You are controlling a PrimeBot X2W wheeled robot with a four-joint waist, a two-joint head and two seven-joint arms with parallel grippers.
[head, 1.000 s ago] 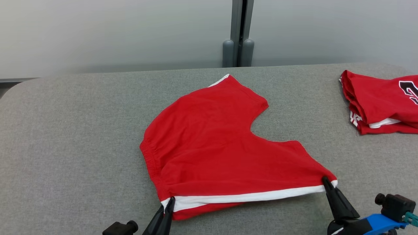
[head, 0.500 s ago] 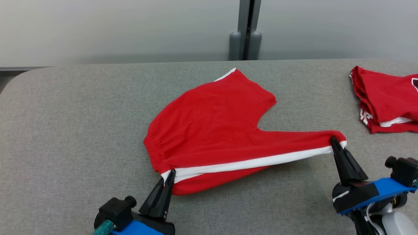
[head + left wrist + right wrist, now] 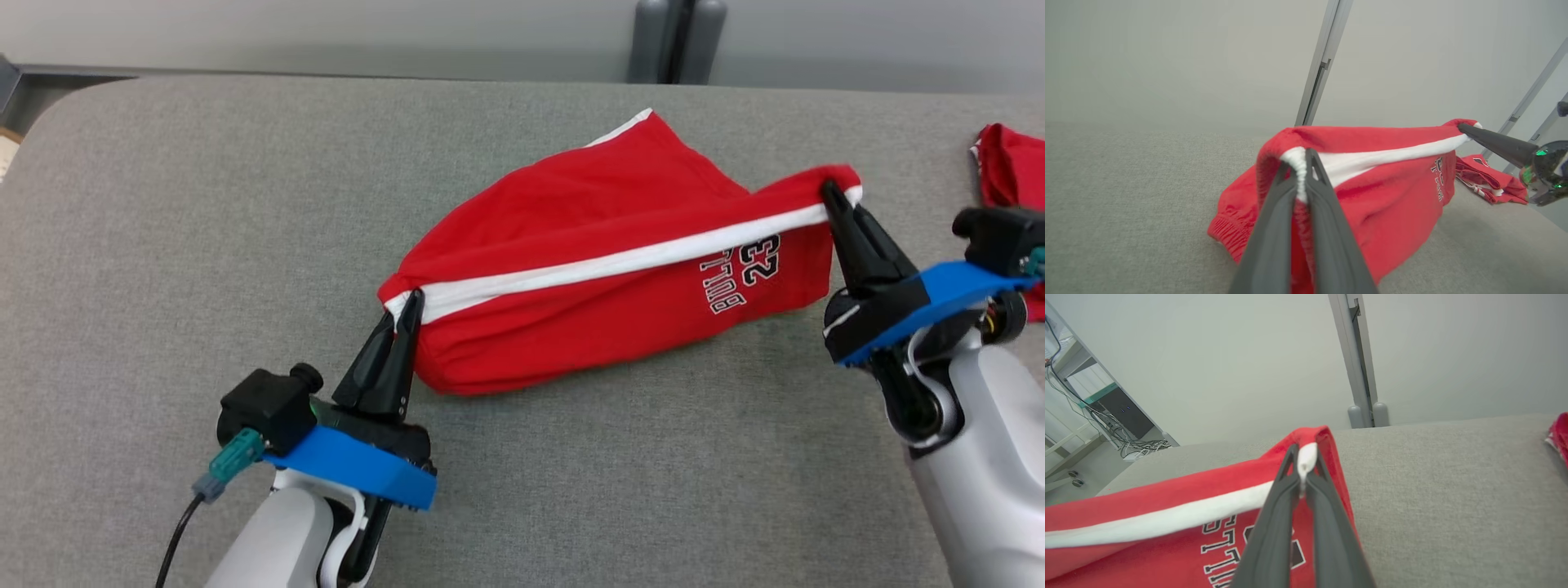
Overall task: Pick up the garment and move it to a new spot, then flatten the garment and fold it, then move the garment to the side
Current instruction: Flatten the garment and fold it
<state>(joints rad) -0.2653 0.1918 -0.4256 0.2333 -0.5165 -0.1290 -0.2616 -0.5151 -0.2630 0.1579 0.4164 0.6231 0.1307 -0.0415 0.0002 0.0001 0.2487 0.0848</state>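
Head view: left jaws and right jaws clamp the shorts (image 3: 571, 229), seemingly mid-fold; finishing and moving aside remain.

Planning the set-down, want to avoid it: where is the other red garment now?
In the head view the other red garment lies on the grey table at the right edge, just right of the right gripper holding the red shorts.

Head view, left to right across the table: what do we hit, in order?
left gripper → red shorts stretched between the two sets of fingers → right gripper → second red garment at the right edge
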